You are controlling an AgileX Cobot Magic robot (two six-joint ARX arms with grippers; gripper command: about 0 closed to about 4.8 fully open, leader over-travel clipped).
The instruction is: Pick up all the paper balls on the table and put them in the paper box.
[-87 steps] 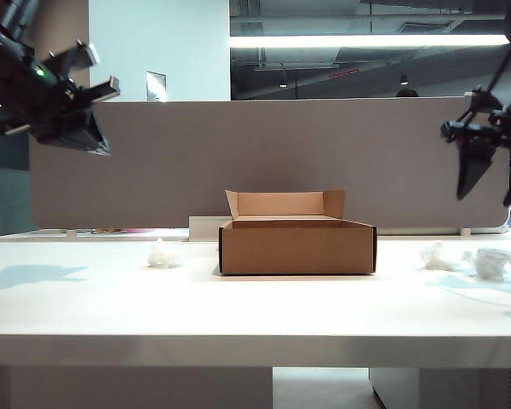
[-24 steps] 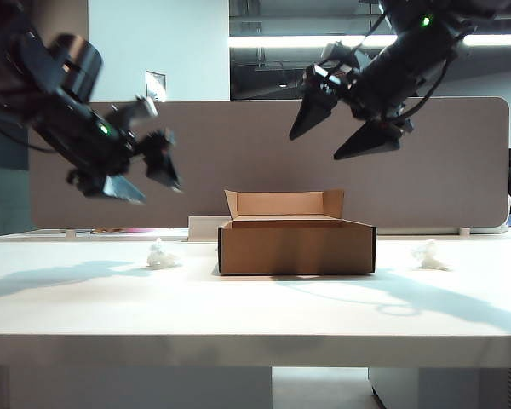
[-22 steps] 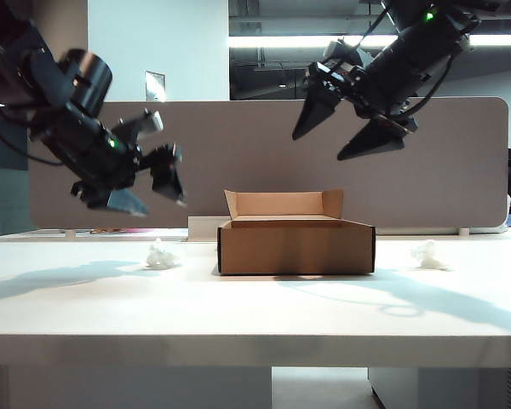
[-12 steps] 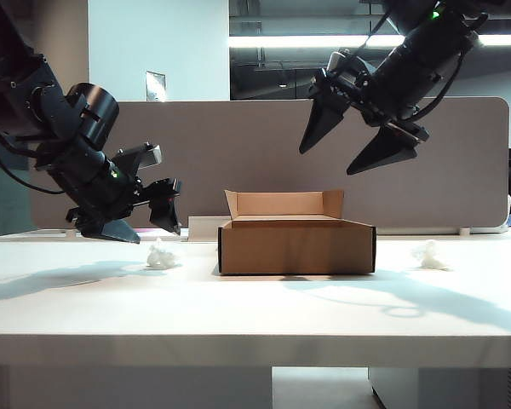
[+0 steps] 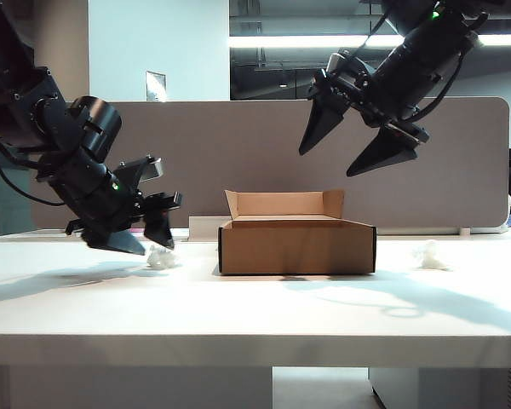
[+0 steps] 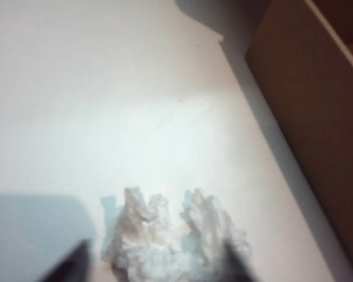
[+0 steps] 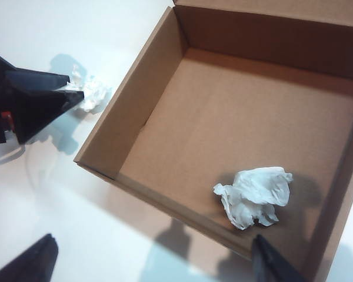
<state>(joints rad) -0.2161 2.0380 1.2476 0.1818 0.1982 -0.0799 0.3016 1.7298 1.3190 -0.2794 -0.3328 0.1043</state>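
Note:
A white paper ball (image 5: 160, 256) lies on the table (image 5: 255, 315) left of the brown paper box (image 5: 296, 245). My left gripper (image 5: 145, 245) is down at this ball. In the left wrist view the ball (image 6: 170, 241) sits between the two dark fingers (image 6: 70, 267); one finger touches it and a gap shows at the other. My right gripper (image 5: 330, 162) hangs open high above the box. Its wrist view looks into the box (image 7: 135, 106), where another paper ball (image 7: 253, 197) lies. A third ball (image 5: 428, 254) rests on the table right of the box.
A grey fabric divider panel (image 5: 238, 145) stands behind the table. The box's rear flap (image 5: 285, 203) is raised. The right wrist view also shows the left gripper (image 7: 29, 103) beside the left ball (image 7: 88, 91).
My left gripper has come down from above to the ball left of the box, and its jaws have opened around it. My right gripper stays open over the box.

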